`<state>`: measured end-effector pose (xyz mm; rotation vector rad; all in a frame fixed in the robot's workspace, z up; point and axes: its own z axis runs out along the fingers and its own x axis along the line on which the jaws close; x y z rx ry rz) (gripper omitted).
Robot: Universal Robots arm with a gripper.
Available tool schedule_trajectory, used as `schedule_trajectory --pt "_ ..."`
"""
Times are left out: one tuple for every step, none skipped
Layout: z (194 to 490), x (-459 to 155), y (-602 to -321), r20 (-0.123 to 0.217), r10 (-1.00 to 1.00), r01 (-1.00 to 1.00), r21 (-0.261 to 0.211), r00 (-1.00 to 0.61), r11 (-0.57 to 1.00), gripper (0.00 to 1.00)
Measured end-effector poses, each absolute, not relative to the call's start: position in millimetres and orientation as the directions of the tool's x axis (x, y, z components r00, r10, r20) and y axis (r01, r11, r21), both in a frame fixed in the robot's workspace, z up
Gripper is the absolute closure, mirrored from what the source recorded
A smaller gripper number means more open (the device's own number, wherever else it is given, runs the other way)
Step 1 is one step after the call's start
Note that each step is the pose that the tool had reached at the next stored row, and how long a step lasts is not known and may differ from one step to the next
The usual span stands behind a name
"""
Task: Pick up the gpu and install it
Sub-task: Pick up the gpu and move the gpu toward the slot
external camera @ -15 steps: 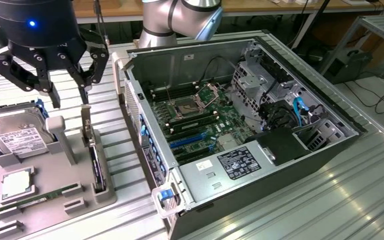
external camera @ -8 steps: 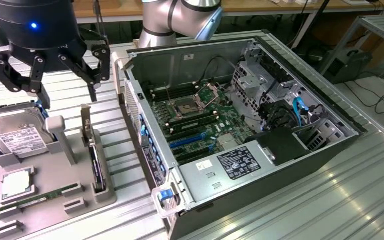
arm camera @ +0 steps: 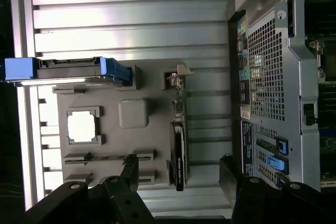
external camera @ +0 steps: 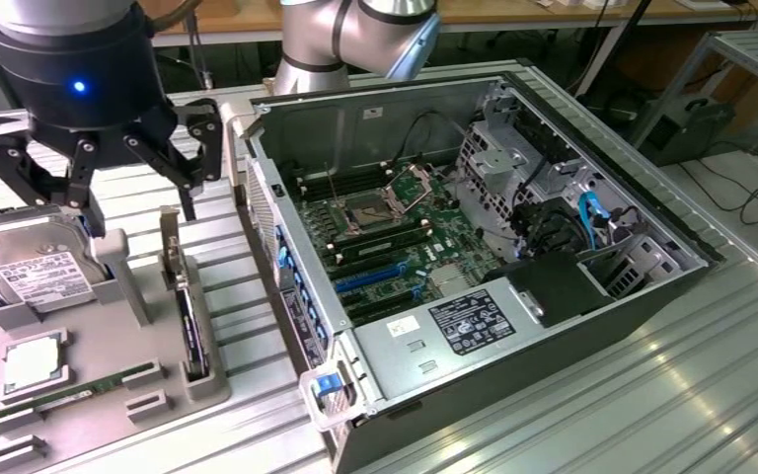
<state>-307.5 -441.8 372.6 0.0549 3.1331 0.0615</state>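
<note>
The gpu stands on its long edge in a slot at the side of the grey parts tray nearest the case, its silver bracket pointing up. My gripper hangs open above the tray, over the bracket end of the card, holding nothing. In the wrist view the gpu lies in line with the gap between the two black fingers, and the gripper is clear of it. The open computer case lies to the exterior view's right with its motherboard exposed.
In the tray a hard drive with blue rails stands in its holder, with a processor and a memory stick lying nearby. The case's rear wall runs close beside the tray. A ribbed metal table lies under everything.
</note>
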Motion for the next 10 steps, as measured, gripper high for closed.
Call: schedule_trajectory --pt "371 -308 -442 -0.006 0.029 0.028 0.039 -1.000 0.999 0.27" --pt "369 -307 -442 -0.006 0.022 0.022 0.039 -1.000 0.999 0.27" --pt "367 -307 -442 -0.006 0.018 0.018 0.039 -1.000 0.999 0.27" --pt "365 -307 -442 -0.006 0.012 0.012 0.039 -1.000 0.999 0.27" --pt "363 -307 -442 -0.006 0.002 0.002 0.039 -1.000 0.999 0.27" --pt "360 -307 -443 -0.005 -0.014 -0.015 0.039 -1.000 0.999 0.27" --pt "357 -307 -446 -0.005 -0.017 -0.018 0.039 -1.000 0.999 0.27" --pt "354 -307 -449 -0.005 -0.018 -0.018 0.039 -1.000 0.999 0.27" --pt "352 -307 -452 -0.005 -0.018 -0.018 0.039 -1.000 0.999 0.27" --pt "350 -307 -455 -0.005 -0.018 -0.018 0.039 -1.000 0.999 0.27"
